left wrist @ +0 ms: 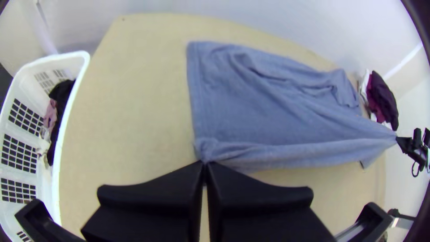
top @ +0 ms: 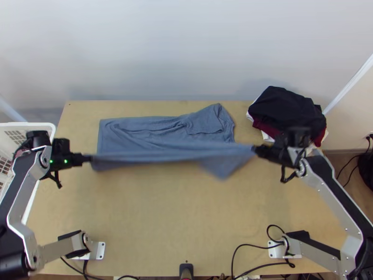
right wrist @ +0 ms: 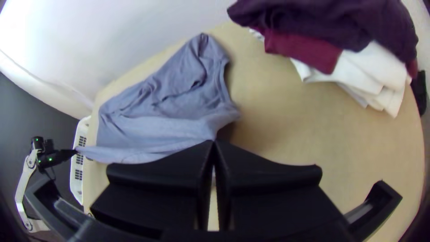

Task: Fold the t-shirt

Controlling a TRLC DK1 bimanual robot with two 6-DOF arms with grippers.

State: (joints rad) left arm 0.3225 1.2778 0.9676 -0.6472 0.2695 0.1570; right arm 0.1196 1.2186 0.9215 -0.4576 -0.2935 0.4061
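Observation:
The blue-grey t-shirt (top: 149,133) lies lengthwise across the table's far half, its near edge lifted and stretched between both grippers. At its left end, my left gripper (top: 91,159) is shut on the hem corner; in the left wrist view the left gripper (left wrist: 204,164) pinches bunched cloth. Beyond the shirt's right end, my right gripper (top: 255,149) is shut on the shoulder area, and in the right wrist view the right gripper (right wrist: 214,142) has its tips together on the cloth. A sleeve-like flap hangs below the raised edge near the right gripper.
A pile of dark, maroon and white clothes (top: 289,112) sits at the table's far right, close behind the right gripper. A white basket (left wrist: 74,116) with some clothes stands off the left side. Bare wood (top: 168,214) spreads in front of the shirt.

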